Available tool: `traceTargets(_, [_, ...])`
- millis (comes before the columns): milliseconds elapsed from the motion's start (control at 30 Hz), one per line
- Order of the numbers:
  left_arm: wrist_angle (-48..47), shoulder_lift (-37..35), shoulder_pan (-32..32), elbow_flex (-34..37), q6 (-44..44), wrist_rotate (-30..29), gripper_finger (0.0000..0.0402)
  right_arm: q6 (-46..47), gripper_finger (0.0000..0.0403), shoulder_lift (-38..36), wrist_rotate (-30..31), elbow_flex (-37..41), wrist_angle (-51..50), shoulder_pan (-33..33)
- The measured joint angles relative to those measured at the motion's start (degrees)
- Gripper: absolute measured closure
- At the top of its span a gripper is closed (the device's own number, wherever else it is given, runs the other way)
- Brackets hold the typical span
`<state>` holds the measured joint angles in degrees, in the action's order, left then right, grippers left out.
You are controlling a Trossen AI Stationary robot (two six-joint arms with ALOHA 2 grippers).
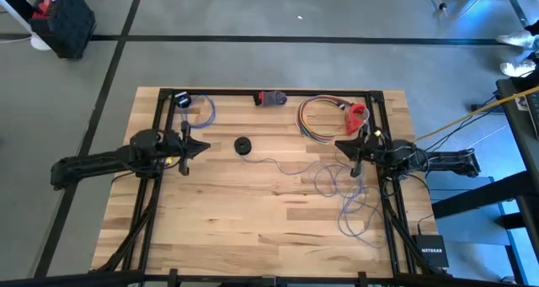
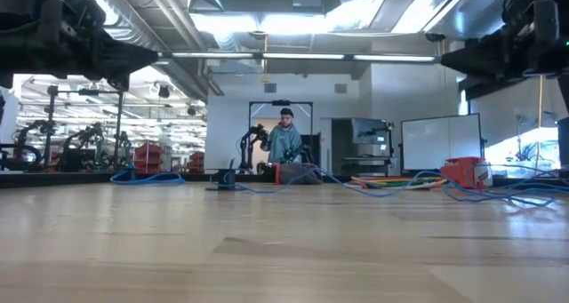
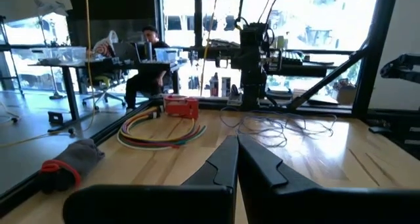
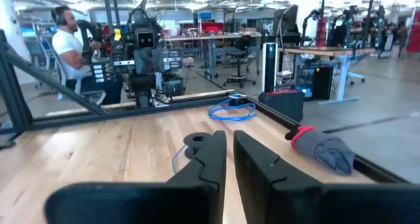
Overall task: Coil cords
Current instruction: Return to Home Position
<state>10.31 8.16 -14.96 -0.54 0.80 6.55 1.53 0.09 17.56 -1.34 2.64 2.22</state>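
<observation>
A thin grey-lilac cord (image 1: 345, 194) lies loose in squiggles on the wooden table's right half. It runs leftward to a small black round disc (image 1: 243, 145) that rests flat near the table's middle. The disc also shows in the right wrist view (image 4: 195, 140). My left gripper (image 1: 205, 144) hovers level left of the disc, shut and empty (image 3: 237, 140). My right gripper (image 1: 339, 143) hovers level right of the disc, above the cord. Its fingers (image 4: 230, 135) are drawn together to a hairline slit with nothing between them.
A coil of coloured cords (image 1: 318, 119) with a red piece (image 1: 358, 116) lies at the far right. A blue cord loop (image 1: 202, 108) lies at the far left, and a grey-and-red bundle (image 1: 271, 98) at the far edge. Black frame rails (image 1: 160, 135) border the table. A person (image 2: 284, 139) stands in the room beyond.
</observation>
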Motion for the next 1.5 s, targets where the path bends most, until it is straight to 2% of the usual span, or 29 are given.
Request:
traceTargets(300, [-8.5,-8.1,0.0,0.0,0.5,-0.1,0.0398,-0.7,0.0368,0.0,0.7,0.7,1.2,0.0])
traceTargets(467, [-8.4,-7.9,0.0,0.0,1.7,-0.2,0.0398,-0.8,0.0368,0.0,0.4,0.7,1.1,0.0])
traceTargets(667, [-9.4,-7.6,-0.1,0.0,3.3,-8.3,0.0398,-0.4,0.0368,0.5,0.2,0.7,1.0,0.0])
traceTargets(1500, [-9.6,-7.6,0.0,0.0,2.2,-8.2,0.0398,-0.4,0.0368,0.5,0.2,0.8,0.8,0.0])
